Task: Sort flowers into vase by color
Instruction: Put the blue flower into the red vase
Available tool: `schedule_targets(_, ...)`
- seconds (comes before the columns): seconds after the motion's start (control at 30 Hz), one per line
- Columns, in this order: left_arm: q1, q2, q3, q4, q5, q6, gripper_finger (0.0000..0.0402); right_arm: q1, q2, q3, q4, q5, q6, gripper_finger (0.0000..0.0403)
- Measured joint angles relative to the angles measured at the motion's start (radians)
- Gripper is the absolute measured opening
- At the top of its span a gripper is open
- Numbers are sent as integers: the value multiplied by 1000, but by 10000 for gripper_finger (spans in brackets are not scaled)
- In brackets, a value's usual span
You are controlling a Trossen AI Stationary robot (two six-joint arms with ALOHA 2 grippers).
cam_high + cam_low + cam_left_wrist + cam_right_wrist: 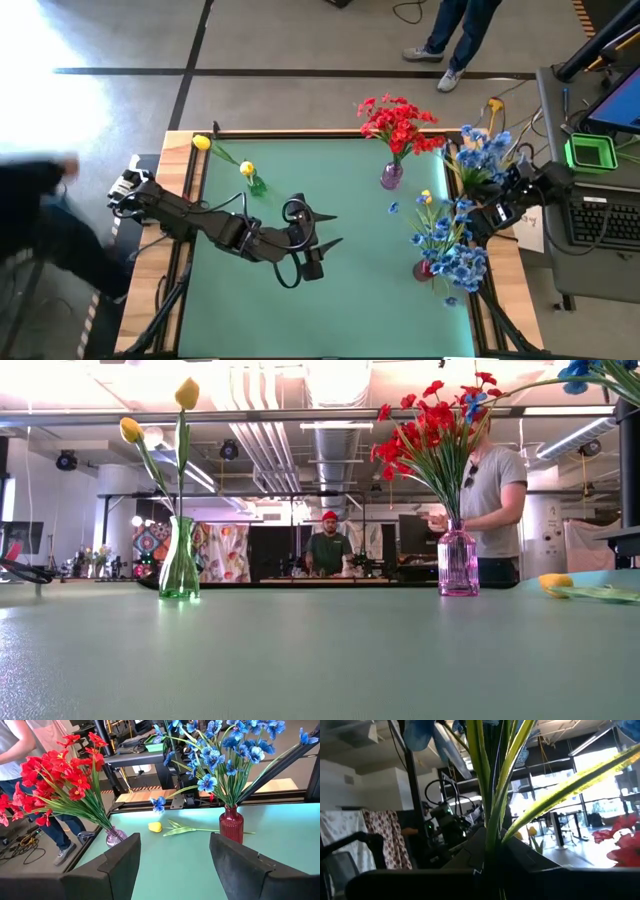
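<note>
Two yellow flowers stand in a green vase (256, 185) (179, 565) at the far left. Red flowers (398, 122) fill a pink vase (391, 177) (116, 837). Blue flowers (452, 250) stand in a dark red vase (231, 824) at the right. One yellow flower (425, 197) (155, 826) lies flat on the mat between these two vases. My left gripper (328, 229) (175, 865) hovers open over the middle of the mat, facing them, with nothing between its fingers. At the right edge, my right gripper (480, 215) (490, 865) is shut on blue flowers (482, 150). My right gripper pinches the green stems (489, 837) of the blue flowers between its two fingers, and the stems run across the fingers. Stems and leaves rise away from the fingers to the blue blossoms (420, 735). The gripper hides the stems' lower ends.
A blue blossom (393, 208) on a long stem hangs in the air over the mat. A desk with a keyboard (600, 220) stands beyond the right edge. One person (30, 220) is at the left edge, and another person's legs (455, 40) are beyond the far edge.
</note>
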Motion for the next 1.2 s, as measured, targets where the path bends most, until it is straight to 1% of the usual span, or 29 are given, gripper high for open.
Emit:
schedule_targets(0.13,0,0,0,0,0,0,223,0,1,-42,66,3,31,26)
schedule_targets(0.53,0,0,0,0,0,0,223,0,2,-117,95,31,143,26)
schedule_targets(0.7,0,0,0,0,0,0,223,0,2,-143,97,41,231,27)
schedule_targets(0.83,0,0,0,0,0,0,223,0,2,-171,101,41,266,27)
schedule_targets(1.07,0,0,0,-1,0,0,223,0,2,-206,130,37,270,27)
schedule_targets(1.2,0,0,0,-2,0,0,223,0,2,-214,130,-12,264,27)
